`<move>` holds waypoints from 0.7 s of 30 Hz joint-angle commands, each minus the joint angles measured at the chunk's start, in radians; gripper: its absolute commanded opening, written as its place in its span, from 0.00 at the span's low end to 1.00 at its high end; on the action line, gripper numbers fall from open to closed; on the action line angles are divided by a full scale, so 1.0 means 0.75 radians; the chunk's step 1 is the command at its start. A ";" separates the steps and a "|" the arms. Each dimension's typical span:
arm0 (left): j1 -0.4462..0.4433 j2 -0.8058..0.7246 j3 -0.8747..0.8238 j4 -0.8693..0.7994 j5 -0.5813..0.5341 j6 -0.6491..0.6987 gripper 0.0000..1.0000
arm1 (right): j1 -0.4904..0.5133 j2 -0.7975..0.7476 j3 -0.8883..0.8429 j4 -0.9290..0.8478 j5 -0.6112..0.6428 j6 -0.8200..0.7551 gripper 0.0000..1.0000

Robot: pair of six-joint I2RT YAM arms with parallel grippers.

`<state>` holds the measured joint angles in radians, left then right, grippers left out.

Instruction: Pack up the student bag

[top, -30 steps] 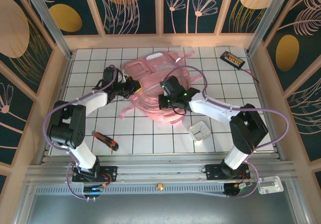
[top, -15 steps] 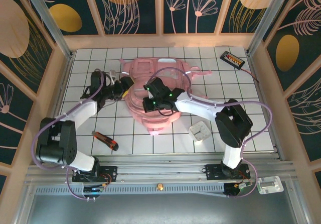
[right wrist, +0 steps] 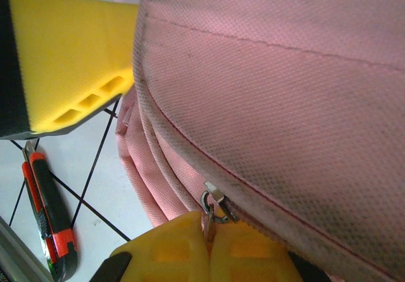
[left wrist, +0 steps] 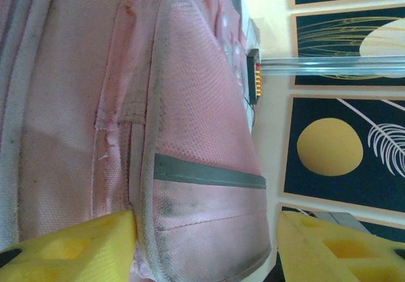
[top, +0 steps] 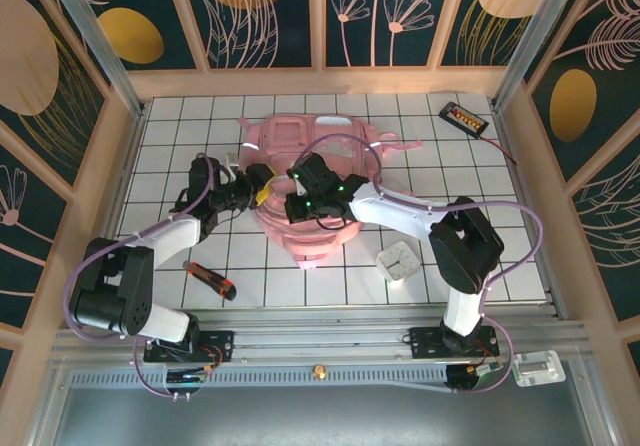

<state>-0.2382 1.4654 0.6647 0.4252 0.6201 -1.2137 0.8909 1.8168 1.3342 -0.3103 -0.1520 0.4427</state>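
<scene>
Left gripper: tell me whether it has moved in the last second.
Yes. The left gripper has shifted slightly toward the near side, closer to the box cutter, which has stayed put.

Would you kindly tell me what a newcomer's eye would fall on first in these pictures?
The big pink student bag in the middle of the white tiled table stands out first, with both arms reaching onto it. In the right wrist view, the right hand is shut on the bag's zipper pull, while the left hand stands open astride a mesh pocket. A red-and-black utility knife lies on the tiles by the left arm.
</scene>
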 commanded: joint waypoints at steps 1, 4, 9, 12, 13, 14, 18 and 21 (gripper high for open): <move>-0.027 0.024 -0.016 0.122 0.025 -0.060 0.59 | 0.007 -0.035 0.001 0.029 -0.046 -0.034 0.00; -0.029 0.022 -0.019 0.117 0.019 -0.059 0.58 | 0.005 -0.031 0.004 0.030 -0.051 -0.040 0.00; -0.031 0.034 -0.028 0.106 0.010 -0.049 0.56 | 0.000 -0.022 0.004 0.031 -0.051 -0.040 0.00; -0.034 0.051 -0.049 0.121 0.019 -0.050 0.58 | -0.008 -0.024 0.000 0.034 -0.051 -0.037 0.00; -0.034 0.051 -0.059 0.126 0.020 -0.049 0.60 | -0.012 -0.024 -0.001 0.035 -0.051 -0.037 0.00; -0.034 0.049 -0.064 0.124 0.016 -0.046 0.62 | -0.013 -0.026 -0.003 0.035 -0.054 -0.033 0.00; -0.034 0.049 -0.058 0.095 0.009 -0.025 0.67 | -0.014 -0.026 -0.004 0.040 -0.059 -0.033 0.00; -0.040 0.064 -0.033 0.098 -0.001 -0.032 0.64 | -0.014 -0.023 -0.006 0.049 -0.069 -0.035 0.00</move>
<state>-0.2577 1.4921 0.6319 0.4808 0.6193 -1.2354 0.8825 1.8168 1.3342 -0.3096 -0.1688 0.4274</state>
